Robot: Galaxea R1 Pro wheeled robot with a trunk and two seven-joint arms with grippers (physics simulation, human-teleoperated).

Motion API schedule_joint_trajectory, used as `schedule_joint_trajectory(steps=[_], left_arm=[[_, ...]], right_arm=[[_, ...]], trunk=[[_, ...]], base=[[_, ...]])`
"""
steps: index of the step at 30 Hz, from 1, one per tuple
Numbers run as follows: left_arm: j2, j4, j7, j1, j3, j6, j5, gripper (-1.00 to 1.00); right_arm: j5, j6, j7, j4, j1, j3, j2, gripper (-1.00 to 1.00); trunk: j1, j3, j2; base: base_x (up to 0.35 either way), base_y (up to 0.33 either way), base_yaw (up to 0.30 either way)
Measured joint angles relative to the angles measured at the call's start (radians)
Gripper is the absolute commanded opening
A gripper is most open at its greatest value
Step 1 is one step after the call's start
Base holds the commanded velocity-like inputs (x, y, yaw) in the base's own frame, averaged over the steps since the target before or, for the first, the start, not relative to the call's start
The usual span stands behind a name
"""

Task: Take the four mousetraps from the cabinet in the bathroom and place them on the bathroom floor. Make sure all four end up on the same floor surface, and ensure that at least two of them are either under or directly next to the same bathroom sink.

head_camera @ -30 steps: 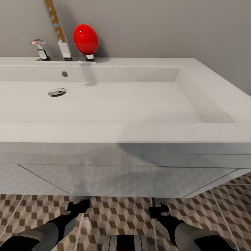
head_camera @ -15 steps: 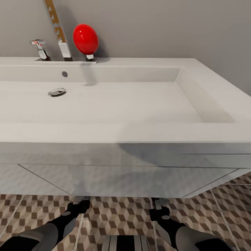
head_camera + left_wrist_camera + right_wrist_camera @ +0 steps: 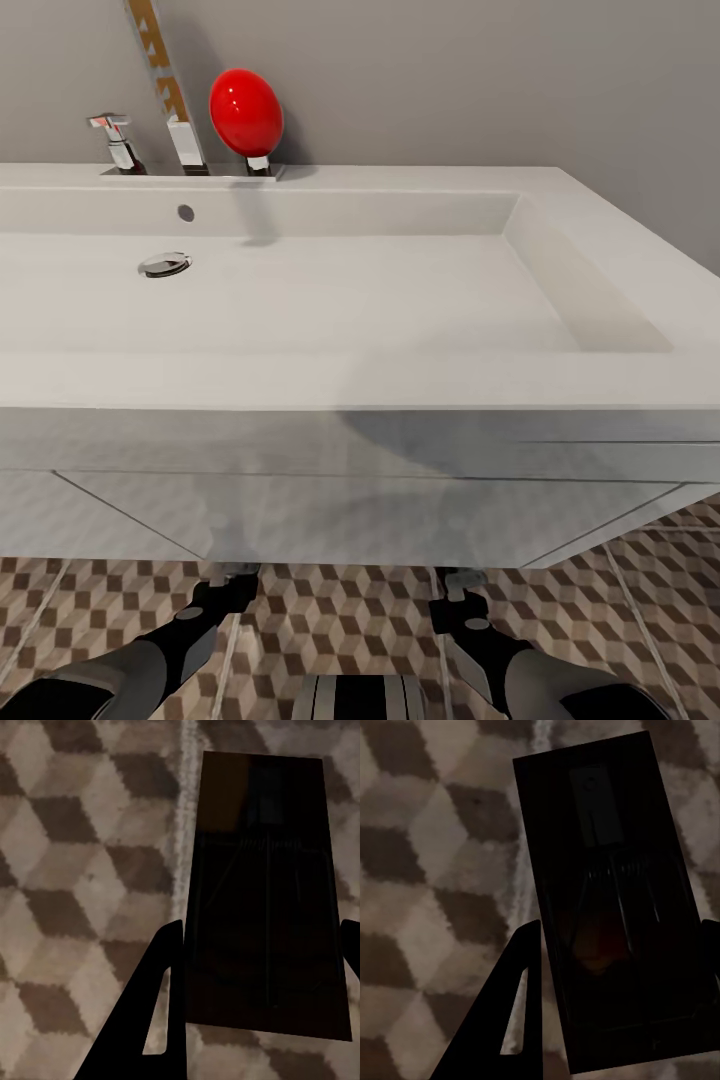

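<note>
In the left wrist view a dark-brown mousetrap (image 3: 262,870) fills the gap between the fingers of my left gripper (image 3: 259,967), which is shut on it just above the cube-patterned bathroom floor (image 3: 75,870). My right gripper (image 3: 619,967) is shut on a second mousetrap (image 3: 600,870), slightly tilted, over the same floor (image 3: 427,855). In the head view both arms reach down under the front of the white sink (image 3: 350,380); the left gripper (image 3: 233,582) and right gripper (image 3: 455,588) have their tips hidden beneath the vanity. The cabinet is in view.
The white vanity front (image 3: 350,500) overhangs the floor (image 3: 340,620) right in front of me. A chrome tap (image 3: 118,140) and a red egg-shaped object (image 3: 246,112) stand at the back of the basin against the grey wall.
My right gripper has barely moved under the vanity. The left arm and the camera have stayed still.
</note>
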Motion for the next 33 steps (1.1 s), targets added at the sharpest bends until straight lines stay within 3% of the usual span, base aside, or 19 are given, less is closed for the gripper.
schedule_joint_trajectory(steps=[12,15,22,33], left_arm=[[0.000,-0.002,0.000,0.000,-0.001,0.031,0.001,-1.00],[0.000,-0.005,0.000,0.000,0.000,0.072,0.001,-1.00],[0.000,-0.009,0.000,0.000,-0.001,0.095,0.001,-1.00],[0.000,-0.010,0.000,0.000,-0.001,0.094,0.000,-1.00]], right_arm=[[-0.001,0.014,0.000,-0.001,0.000,-0.001,0.000,-1.00],[-0.001,0.058,0.000,-0.001,0.000,-0.003,0.001,-1.00],[0.000,0.134,-0.001,-0.012,0.000,-0.002,0.002,-1.00],[0.001,0.133,-0.001,-0.014,0.000,-0.002,0.002,-1.00]], trunk=[[0.000,0.000,0.000],[0.000,0.000,0.000],[0.000,0.000,0.000],[0.000,0.000,0.000]], base=[[0.000,0.000,0.000],[0.000,0.000,0.000],[0.000,0.000,0.000],[0.000,0.000,0.000]])
